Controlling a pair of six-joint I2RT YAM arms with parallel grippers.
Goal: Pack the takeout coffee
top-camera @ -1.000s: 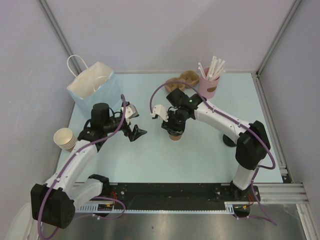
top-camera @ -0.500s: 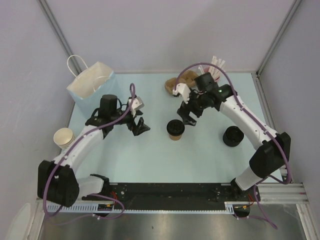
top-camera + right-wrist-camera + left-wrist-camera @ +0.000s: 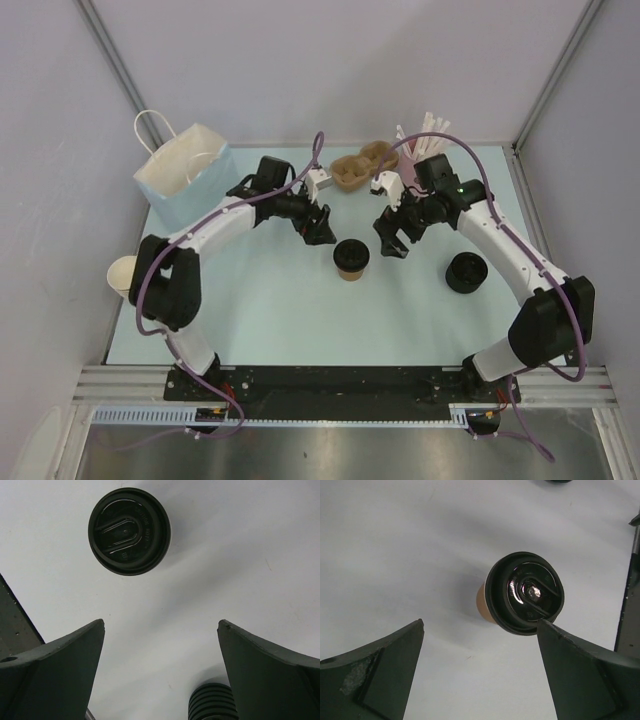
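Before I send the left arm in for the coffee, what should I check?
1. Coffee cup upright on the table: ok.
2. Black lid on the cup: ok; fully snapped down: cannot tell.
3. Left gripper open and empty, cup just ahead of it: ok.
4. Right gripper open, apart from the cup: ok.
5. Paper bag standing at the far left: ok; mouth wide enough: cannot tell.

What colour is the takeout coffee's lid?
Glossy black lid on a tan cup; the left wrist view shows it best.
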